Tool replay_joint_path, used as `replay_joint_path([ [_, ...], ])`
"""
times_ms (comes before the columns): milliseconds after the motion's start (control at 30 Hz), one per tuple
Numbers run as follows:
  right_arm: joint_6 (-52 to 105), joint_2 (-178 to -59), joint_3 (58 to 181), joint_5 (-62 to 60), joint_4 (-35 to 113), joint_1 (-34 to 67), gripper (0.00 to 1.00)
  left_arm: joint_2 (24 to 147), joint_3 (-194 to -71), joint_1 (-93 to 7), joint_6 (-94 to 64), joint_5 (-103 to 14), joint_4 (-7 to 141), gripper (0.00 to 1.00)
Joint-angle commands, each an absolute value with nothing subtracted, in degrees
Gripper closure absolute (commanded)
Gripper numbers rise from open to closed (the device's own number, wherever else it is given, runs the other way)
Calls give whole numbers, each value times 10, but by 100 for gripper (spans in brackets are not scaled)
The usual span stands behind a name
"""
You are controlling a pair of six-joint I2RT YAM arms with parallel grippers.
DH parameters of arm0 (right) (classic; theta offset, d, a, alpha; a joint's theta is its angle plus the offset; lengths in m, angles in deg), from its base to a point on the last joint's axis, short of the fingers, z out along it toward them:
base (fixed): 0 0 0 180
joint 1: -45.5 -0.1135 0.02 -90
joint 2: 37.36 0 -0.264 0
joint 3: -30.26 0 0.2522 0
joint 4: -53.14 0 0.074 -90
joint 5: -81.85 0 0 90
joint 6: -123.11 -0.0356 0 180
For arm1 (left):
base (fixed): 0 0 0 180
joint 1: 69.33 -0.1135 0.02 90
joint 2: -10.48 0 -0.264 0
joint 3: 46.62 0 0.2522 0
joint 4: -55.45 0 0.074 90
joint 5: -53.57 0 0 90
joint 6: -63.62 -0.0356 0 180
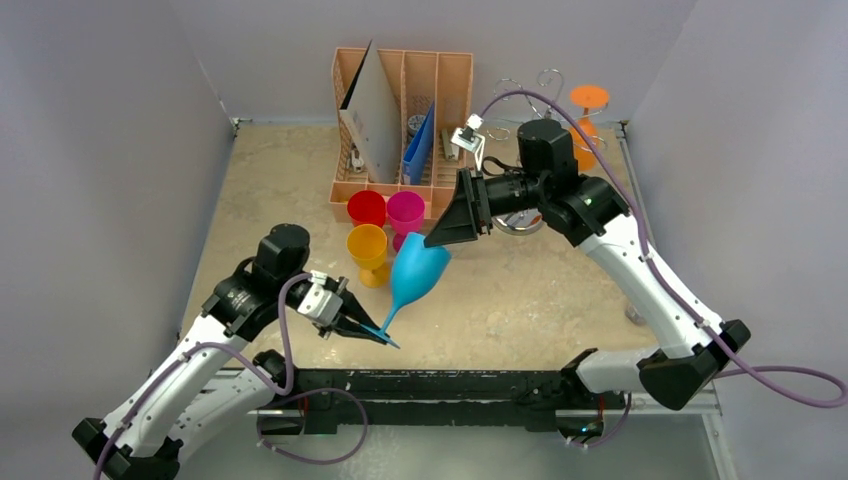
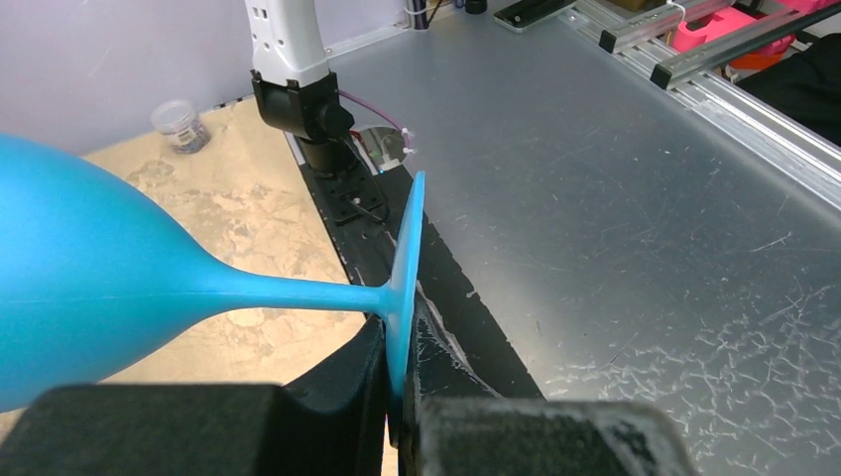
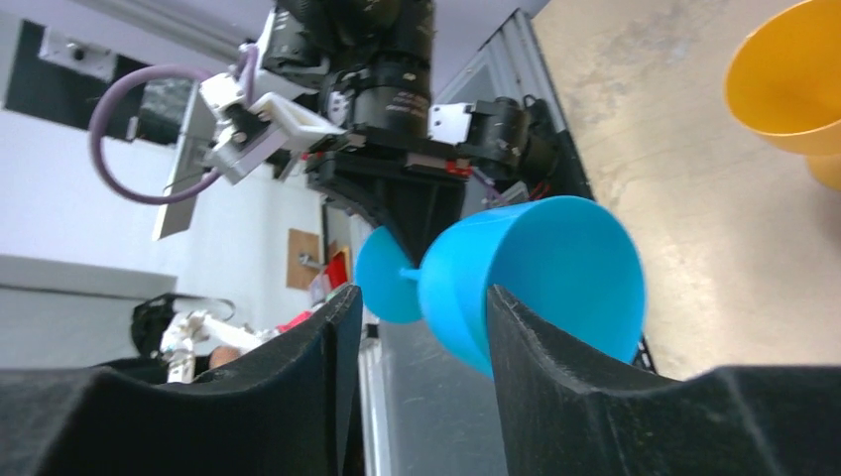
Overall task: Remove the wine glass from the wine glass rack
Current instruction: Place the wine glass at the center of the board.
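The left gripper point(image 1: 372, 332) is clamped on the foot of the blue wine glass point(image 1: 418, 268), which hangs tilted above the table point(image 1: 540, 290), well apart from the wine glass rack point(image 1: 512, 86) at the back. The left wrist view shows the foot pinched edge-on. The right gripper point(image 1: 440, 238) is half open at the bowl's mouth; whether it touches is unclear. 3 cups point(image 1: 367, 245) stand just beside the bowl.

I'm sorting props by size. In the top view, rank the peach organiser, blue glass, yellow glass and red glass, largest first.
1. Peach organiser.
2. Blue glass.
3. Yellow glass and red glass look alike; the red is partly hidden, so unranked.
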State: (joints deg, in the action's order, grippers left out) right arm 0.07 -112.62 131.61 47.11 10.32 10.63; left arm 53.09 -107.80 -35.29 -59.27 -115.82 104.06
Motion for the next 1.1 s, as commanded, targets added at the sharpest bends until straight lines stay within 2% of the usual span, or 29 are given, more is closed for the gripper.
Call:
replay_joint_path([
  [0, -37, -1123, 1314, 560, 139, 105, 51, 539, -1101, -352, -631, -1185, 1039, 100],
  [233, -31, -1128, 1288, 576, 124, 104, 53, 547, -1108, -352, -630, -1184, 1029, 100],
  [500, -58, -1125, 1268, 594, 169, 103, 68, 556, -1112, -351, -625, -1182, 1026, 100],
  [700, -116, -1121, 1238, 615, 239, 98, 72, 558, -1115, -352, -622, -1172, 1024, 100],
  [1000, -119, -1117, 1238, 627, 248, 96, 90, 559, -1112, -352, -611, -1152, 1017, 100],
  [1067, -120, -1117, 1238, 626, 252, 95, 97, 562, -1113, -352, -607, -1150, 1013, 100],
])
